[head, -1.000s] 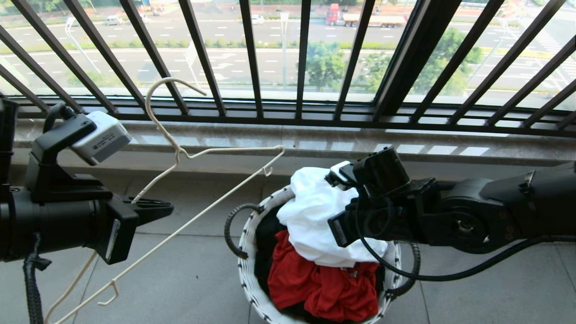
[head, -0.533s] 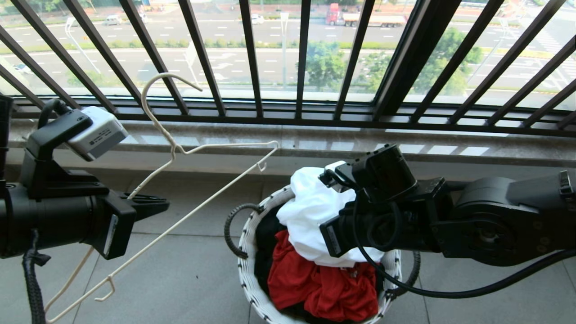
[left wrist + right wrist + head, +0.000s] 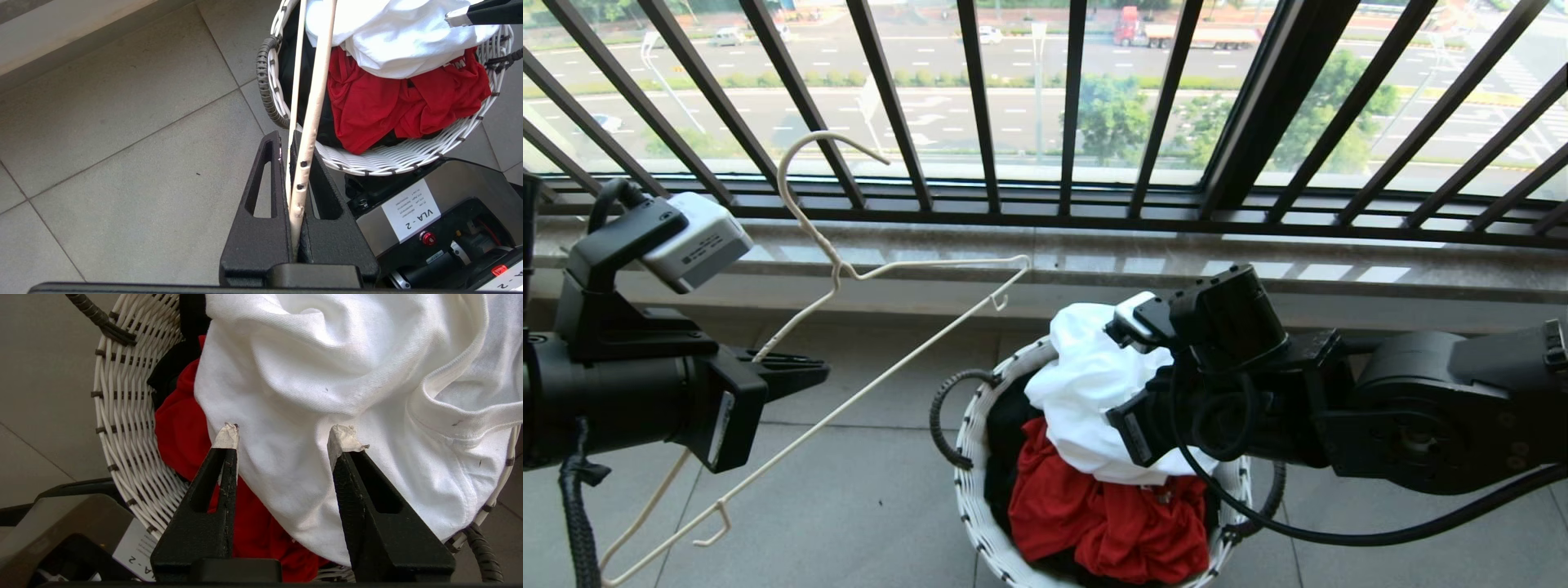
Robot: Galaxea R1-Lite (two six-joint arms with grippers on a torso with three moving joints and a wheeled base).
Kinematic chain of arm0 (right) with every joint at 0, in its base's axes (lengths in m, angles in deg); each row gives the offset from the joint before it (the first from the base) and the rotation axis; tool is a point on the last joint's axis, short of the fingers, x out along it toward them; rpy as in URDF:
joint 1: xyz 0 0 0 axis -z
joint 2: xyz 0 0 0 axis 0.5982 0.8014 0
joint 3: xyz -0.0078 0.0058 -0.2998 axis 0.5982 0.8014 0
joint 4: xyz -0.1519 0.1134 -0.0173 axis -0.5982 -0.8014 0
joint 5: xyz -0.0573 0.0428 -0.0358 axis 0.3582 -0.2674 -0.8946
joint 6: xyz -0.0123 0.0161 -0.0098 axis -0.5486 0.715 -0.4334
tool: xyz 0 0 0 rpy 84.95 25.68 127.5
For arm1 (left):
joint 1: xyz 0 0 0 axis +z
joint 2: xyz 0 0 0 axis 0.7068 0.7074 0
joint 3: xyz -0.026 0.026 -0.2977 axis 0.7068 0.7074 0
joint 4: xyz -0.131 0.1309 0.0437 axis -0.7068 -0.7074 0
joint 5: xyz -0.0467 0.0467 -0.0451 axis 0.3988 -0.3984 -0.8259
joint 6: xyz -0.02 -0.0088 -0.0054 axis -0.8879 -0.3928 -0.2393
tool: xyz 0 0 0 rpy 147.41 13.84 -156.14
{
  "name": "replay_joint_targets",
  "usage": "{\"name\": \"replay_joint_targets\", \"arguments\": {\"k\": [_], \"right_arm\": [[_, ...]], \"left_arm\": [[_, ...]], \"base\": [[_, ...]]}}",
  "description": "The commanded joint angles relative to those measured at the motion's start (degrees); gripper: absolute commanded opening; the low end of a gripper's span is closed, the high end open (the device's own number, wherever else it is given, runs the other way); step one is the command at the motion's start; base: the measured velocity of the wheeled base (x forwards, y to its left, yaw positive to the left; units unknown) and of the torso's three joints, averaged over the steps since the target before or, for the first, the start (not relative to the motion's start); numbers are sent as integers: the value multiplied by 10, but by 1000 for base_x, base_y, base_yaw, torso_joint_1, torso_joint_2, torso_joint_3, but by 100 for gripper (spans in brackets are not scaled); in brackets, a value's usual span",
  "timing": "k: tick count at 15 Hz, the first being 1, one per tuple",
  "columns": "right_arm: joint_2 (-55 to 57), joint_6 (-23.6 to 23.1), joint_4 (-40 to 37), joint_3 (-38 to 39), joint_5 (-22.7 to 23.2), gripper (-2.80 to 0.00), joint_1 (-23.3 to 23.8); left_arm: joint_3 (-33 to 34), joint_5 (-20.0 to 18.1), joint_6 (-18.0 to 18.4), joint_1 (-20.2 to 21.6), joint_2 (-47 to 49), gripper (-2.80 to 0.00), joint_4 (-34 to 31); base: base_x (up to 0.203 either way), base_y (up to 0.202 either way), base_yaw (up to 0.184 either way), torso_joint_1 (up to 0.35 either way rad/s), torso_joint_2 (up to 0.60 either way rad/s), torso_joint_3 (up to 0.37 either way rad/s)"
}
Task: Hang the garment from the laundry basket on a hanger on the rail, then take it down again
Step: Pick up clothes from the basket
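My right gripper [image 3: 282, 437] hangs over the basket [image 3: 980, 498] on the floor, its jaws now parted where a second ago they were shut, tips poised just above the white shirt [image 3: 327, 375] heaped on the red garment [image 3: 1111, 523] at the basket's window side. My left gripper [image 3: 296, 175], away from the basket, keeps its jaws clamped on the hanger [image 3: 849, 269]. The opening suggests the pick-up is about to begin; nothing is lifted yet.

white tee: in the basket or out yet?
In. The white tee lies bunched atop the laundry basket; the right hand is open, gripping nothing.
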Motion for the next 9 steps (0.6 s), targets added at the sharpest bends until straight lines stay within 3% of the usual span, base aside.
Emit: {"name": "replay_joint_targets", "arguments": {"k": [1,3,9], "right_arm": [[39,-37,83,28,-9,0,11],[63,-63,161,47,-21,0,15],[100,-90,191,40,-65,0,31]], "left_arm": [[0,-1,1,0,1,-280,-1],[1,-1,1,0,0,-280,-1],[1,-1,1,-1,1,-280,-1]], "base": [[0,0,0,0,0,0],[0,0,0,0,0,0],[0,0,0,0,0,0]]}}
